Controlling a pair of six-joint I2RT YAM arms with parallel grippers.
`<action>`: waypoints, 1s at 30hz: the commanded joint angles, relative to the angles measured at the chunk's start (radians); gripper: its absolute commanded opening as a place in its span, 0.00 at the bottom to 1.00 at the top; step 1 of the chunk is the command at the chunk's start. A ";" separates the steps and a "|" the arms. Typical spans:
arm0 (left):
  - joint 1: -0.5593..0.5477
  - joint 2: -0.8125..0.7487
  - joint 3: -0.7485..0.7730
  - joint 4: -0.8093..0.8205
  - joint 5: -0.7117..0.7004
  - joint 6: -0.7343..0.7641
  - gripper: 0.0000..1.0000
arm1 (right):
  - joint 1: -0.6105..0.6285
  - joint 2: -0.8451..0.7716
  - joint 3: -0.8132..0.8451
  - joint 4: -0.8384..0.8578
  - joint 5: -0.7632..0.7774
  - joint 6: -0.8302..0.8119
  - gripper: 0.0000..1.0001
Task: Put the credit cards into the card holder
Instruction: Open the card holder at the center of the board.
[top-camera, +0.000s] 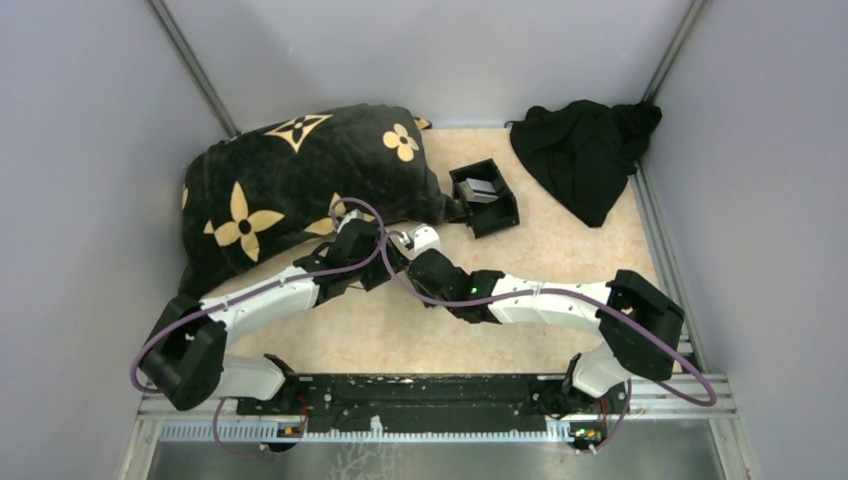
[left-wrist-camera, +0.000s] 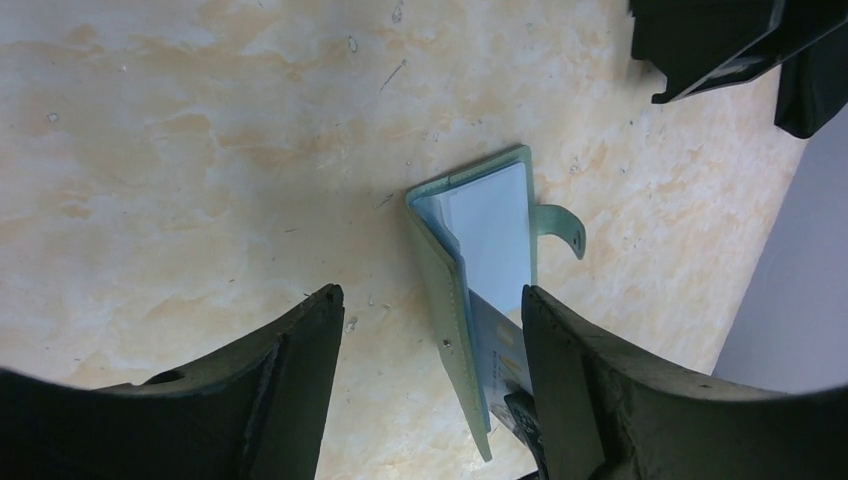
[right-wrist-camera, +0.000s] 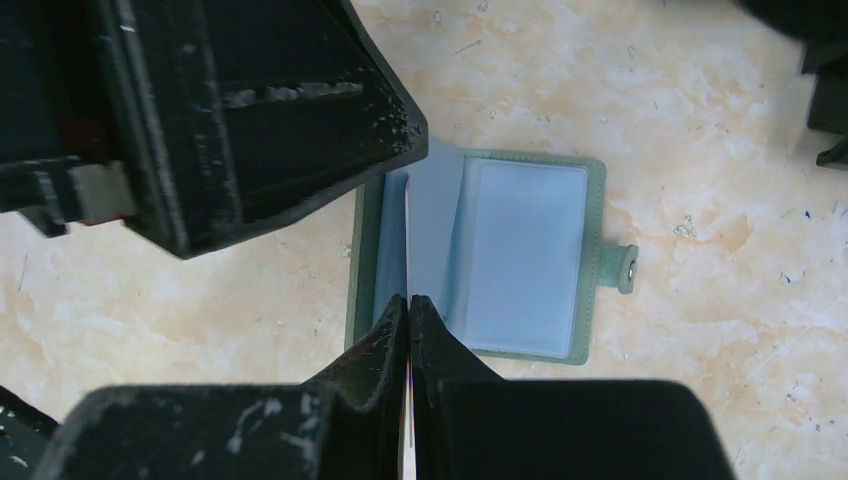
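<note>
Marbled beige table (left-wrist-camera: 150, 150), viewed from above and from both wrists.

Card holder (right-wrist-camera: 520, 260) — sage green, partly open with one cover standing up at an angle, clear pockets up, snap tab to one side.

Right claw (right-wrist-camera: 410, 312): jaws closed tight on one card (left-wrist-camera: 497, 345), held edge-on, its leading end at the holder's inner fold.

Left claw (left-wrist-camera: 430, 297): jaws spread wide, holding nothing. One finger sits close against the holder's edge; contact cannot be confirmed.

Step in hand, by judgement: seating this card in a pocket. Advice — line the card up with the slit, slide it slowly, and let the left claw pin the cover so the holder does not skate.

Spare cards (top-camera: 482, 190) seem to sit in the black box (top-camera: 490, 215).
</note>
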 joint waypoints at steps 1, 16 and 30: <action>0.012 0.037 0.030 0.034 0.032 -0.033 0.72 | 0.019 -0.001 0.040 0.020 0.018 0.010 0.00; 0.036 0.120 -0.001 0.080 0.088 -0.046 0.41 | 0.036 0.004 0.025 0.032 0.020 0.020 0.00; 0.063 0.153 -0.055 0.130 0.109 -0.039 0.00 | 0.026 -0.041 0.003 0.027 0.067 0.046 0.00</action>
